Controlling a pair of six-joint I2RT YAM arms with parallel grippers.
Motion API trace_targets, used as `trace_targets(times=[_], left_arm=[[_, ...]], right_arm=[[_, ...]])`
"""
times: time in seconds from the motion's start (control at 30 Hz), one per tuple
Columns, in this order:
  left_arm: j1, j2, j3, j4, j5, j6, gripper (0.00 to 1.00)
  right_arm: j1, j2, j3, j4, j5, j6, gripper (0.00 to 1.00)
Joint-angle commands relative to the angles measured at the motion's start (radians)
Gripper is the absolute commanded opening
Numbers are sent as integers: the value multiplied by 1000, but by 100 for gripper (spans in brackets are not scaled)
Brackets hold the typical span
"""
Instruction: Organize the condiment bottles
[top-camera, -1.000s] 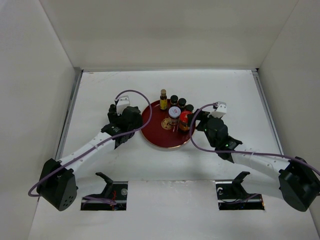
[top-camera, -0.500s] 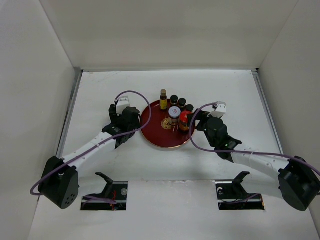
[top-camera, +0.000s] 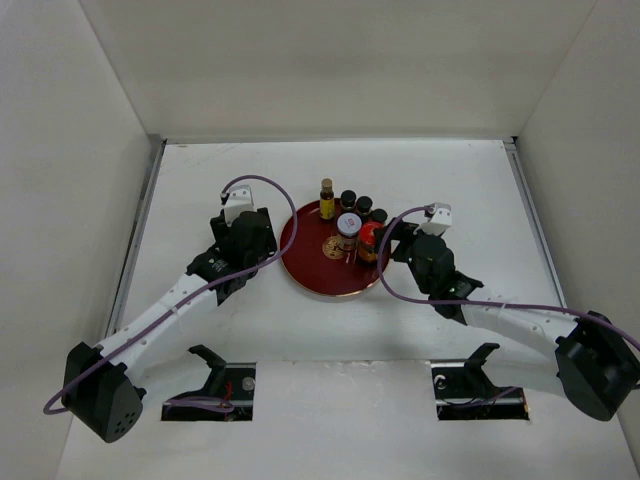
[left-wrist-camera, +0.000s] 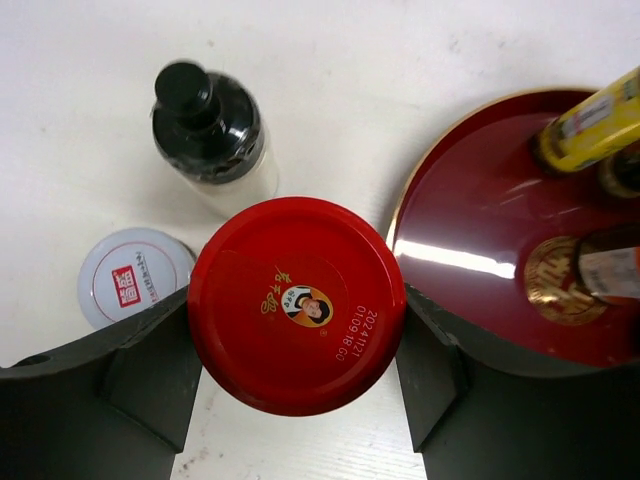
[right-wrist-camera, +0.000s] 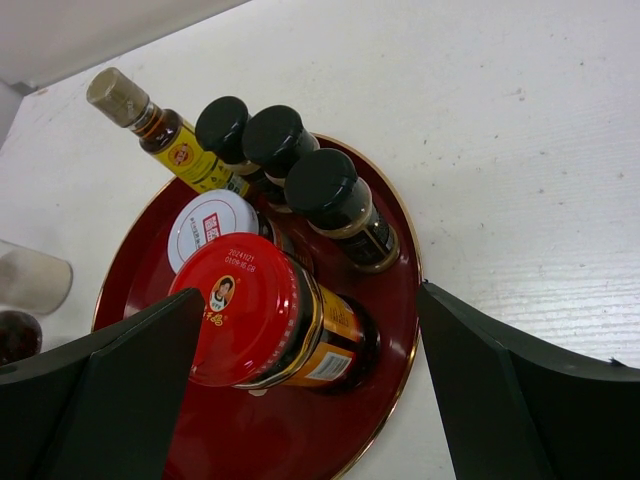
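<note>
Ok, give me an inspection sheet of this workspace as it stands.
surface: white table, red tray in the middle.
job's things: on the tray, yellow bottle, three black bottles, tray white jar, tray red jar; left of it, loose red jar, loose black bottle, loose white jar.
clutter: nothing seen.
grippers: left gripper, jaws shut on loose red jar; right gripper, jaws open, facing tray red jar.
cables: purple left cable and right cable, looping off the wrists.
surroundings: white walls on three sides.
</note>
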Motion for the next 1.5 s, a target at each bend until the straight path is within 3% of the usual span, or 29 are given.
trace_targets(times=[0.0,0.43,0.9,0.97,1.2,1.47], left_arm=[[-32,-33,118,113,-60,25,23],[-91,313,299,360,29,65,23],[-94,587,414,446,72,96,26],[-94,599,413,449,66,99,30],[-106,564,367,469,34,93,63],[-115,389,246,467,-3,48,84]], right_arm=[[13,-13,34,50,-5,-6,94],[13,-14,29,56,-2,-6,94],[13,-7,29,56,-8,-1,94],[12,-5,31,50,-8,0,94],[13,1,35,50,-9,-1,94],[13,-2,34,56,-8,-7,94]])
